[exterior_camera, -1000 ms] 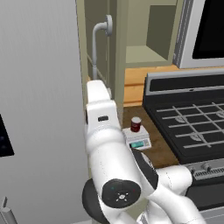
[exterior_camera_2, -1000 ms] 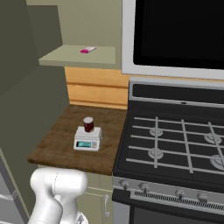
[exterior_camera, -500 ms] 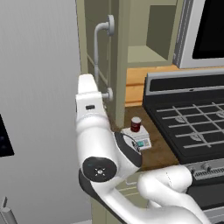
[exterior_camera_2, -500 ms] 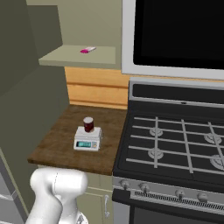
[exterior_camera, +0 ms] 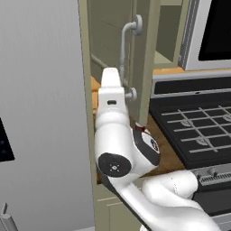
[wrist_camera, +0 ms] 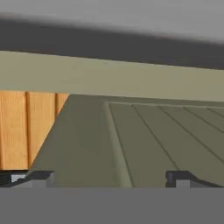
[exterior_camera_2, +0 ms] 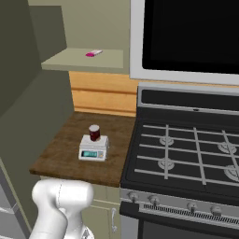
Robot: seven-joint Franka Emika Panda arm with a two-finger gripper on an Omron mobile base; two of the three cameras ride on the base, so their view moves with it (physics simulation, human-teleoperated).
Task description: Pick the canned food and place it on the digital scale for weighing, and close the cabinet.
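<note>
Right base view: one canned food (exterior_camera_2: 94,132) atop one digital scale (exterior_camera_2: 93,148); stove (exterior_camera_2: 186,154) beside; cabinet (exterior_camera: 146,58) door ajar; gripper (wrist_camera: 111,177) fingers spread, empty

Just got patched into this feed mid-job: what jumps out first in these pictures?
The canned food already stands upright on the digital scale, on the wooden counter left of the black stove. The cabinet door hangs open, its curved grey handle just above the arm in the left base view. In the hand view the gripper has its tips spread wide, facing the door's olive panel.
</note>
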